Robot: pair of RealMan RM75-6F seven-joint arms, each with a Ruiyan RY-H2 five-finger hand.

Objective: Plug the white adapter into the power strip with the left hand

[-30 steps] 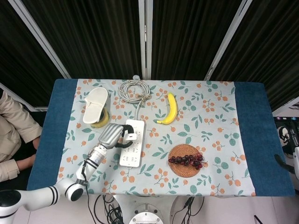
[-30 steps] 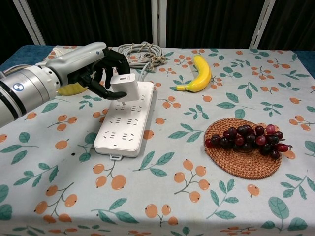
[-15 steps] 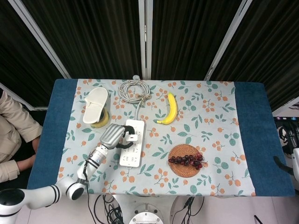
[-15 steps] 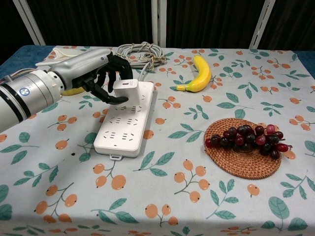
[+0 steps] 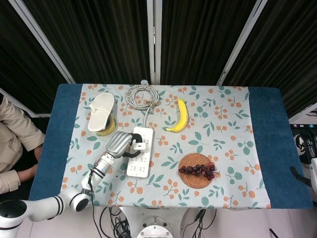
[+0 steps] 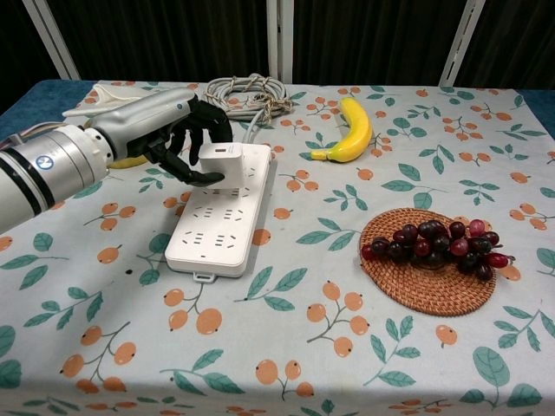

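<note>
Person's beige-sleeved arm (image 5: pixel 12 144) at far left edge of head view, off the blue table (image 5: pixel 54 144) w/ floral white-and-orange tablecloth (image 5: pixel 223 144). Next right, near table's back-left: white slipper-shaped object (image 5: pixel 100 112) resting on a yellow item (image 5: pixel 106 130), latter mostly hidden. Robot's silver left arm (image 6: pixel 43 169) reaches in from lower left; left hand (image 6: pixel 178 134), black-fingered w/ silver back, curls around small white cube-shaped adapter (image 6: pixel 220 161), fingers (image 6: pixel 192 178) wrapped under and beside it, holding it. Adapter sits at far end of the long white rectangular power strip (image 6: pixel 221 217), touching its top face; whether prongs are fully seated can't be told. Strip lies lengthwise, roughly centre-left on cloth, its grey cable running back to a coiled grey cord bundle (image 5: pixel 142 95) at table's rear edge. Right of strip: ripe yellow banana (image 6: pixel 351 130), lying apart from strip, near back-centre. Further right & nearer the front: round woven wicker coaster (image 6: pixel 429 260) carrying a bunch of dark red grapes (image 6: pixel 442 241). Far right edge of head view: dark part (image 5: pixel 302 173) beyond table, prob. right arm; right hand's black fingers partly seen there.
</note>
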